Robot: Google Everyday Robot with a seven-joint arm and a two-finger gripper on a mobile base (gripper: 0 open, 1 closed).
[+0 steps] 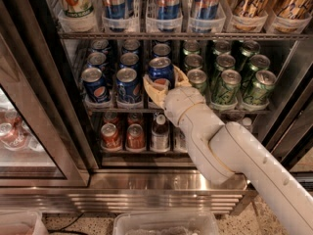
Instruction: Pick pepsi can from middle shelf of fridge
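At the far left, the glass door (29, 131) of the fridge (146, 187) stands open, and some red cans (10, 131) behind the glass are blurred. On the middle shelf (112, 109), two lanes of blue cans (95, 83) stand at the left side. In the next lane, at the front, the pepsi can (160, 68) is held upright, lifted off the shelf. The gripper (164, 81) is at this can: its two yellowish fingers (149, 88) are spread only as wide as the can and lie against its left and right sides, pinching it. The wrist covers the lower part of the can, so I cannot see its bottom. To the right are lanes of green cans (226, 86). The white arm (234, 151) comes from the lower right corner and hides part of the lower shelf, where small red cans (111, 135) and a dark bottle (160, 131) show. The tall cans (167, 1) on the upper rack are cut off at the top edge.
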